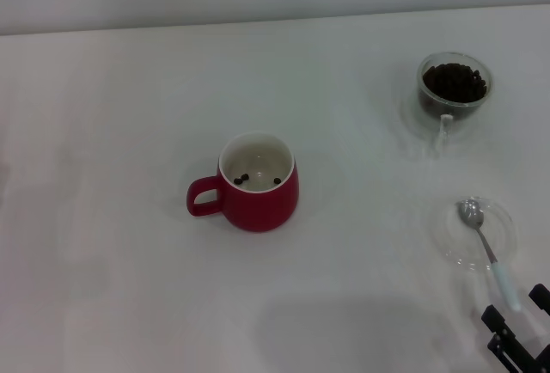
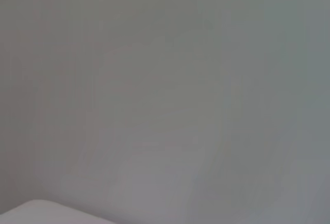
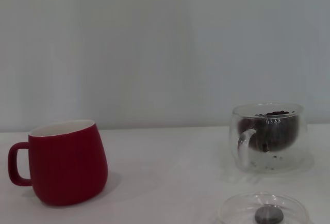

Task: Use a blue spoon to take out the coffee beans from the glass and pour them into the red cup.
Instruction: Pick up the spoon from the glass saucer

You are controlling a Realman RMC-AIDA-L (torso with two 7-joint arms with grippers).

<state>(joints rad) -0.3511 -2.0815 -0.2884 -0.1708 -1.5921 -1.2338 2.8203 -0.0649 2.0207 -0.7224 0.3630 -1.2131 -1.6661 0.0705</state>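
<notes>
Head view: plain white table (image 1: 129, 287) meeting a pale wall. Right gripper (image 1: 521, 334) low at the near right edge, fingers spread, empty. Just beyond it, blue spoon (image 1: 490, 248) resting on a clear saucer (image 1: 503, 223). Farther off, glass (image 1: 454, 88) of coffee beans (image 1: 455, 81). Red cup (image 1: 256, 182) centre, three beans inside.

- Even, soft, bright light; the table (image 1: 129, 287) looks washed pale.
- Faint shadow beside the red cup (image 3: 64, 162).
- Left wrist view is a featureless blur.
</notes>
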